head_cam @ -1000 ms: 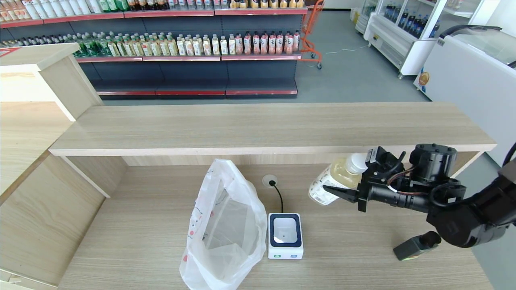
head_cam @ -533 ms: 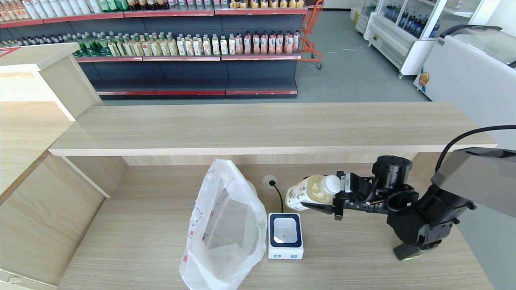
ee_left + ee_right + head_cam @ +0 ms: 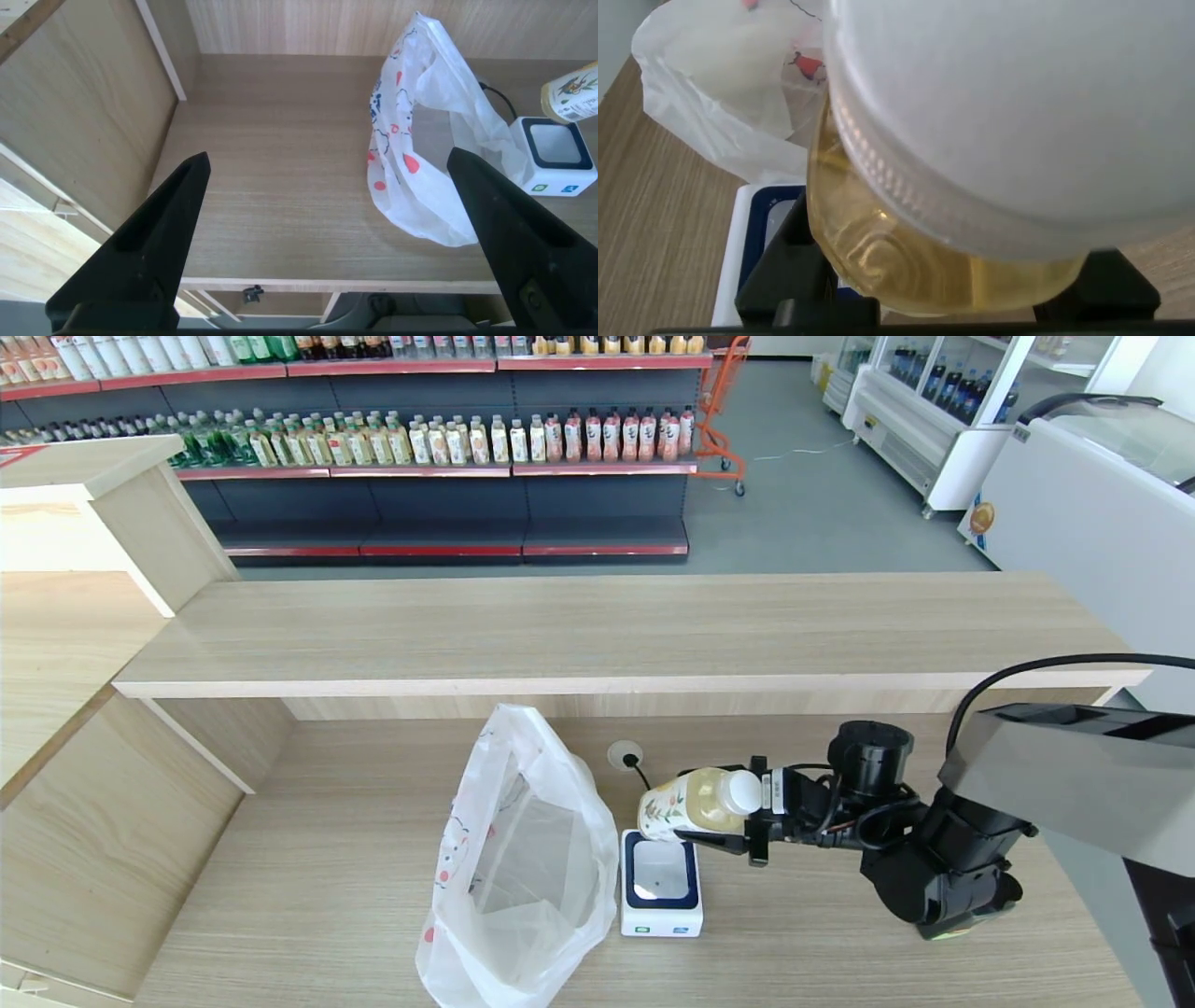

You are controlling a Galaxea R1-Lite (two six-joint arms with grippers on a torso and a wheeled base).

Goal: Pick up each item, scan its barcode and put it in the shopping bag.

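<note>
The right claw [image 3: 698,805] is closed on a clear plastic bottle of pale yellow drink [image 3: 672,807], with one black finger on each side of the body near the neck. The bottle has a flower-printed label and a white screw cap [image 3: 744,792]. It lies on its side in the air. The cap points toward the wrist and the bottom points toward the bag. The bottom part hangs over the far edge of the small white box scanner with a dark blue window frame [image 3: 661,882], but it does not touch it. In the right wrist view the cap [image 3: 1008,112] is very close to the camera, and the scanner [image 3: 752,243] is seen below the bottle [image 3: 915,252].

The scanner stands on the light wooden surface [image 3: 327,896]. A thin black cable [image 3: 646,793] goes from its back to a round hole in the surface. Just beside the scanner, on the robot's left, stands the white thin plastic shopping bag with red prints [image 3: 523,868]. Its mouth is open upward.

The left claw [image 3: 329,187] is wide open and holds nothing. It hangs above the surface, well apart from the bag [image 3: 411,159].

A dark item with a green edge [image 3: 943,929] lies on the surface under the right arm, mostly hidden.
</note>
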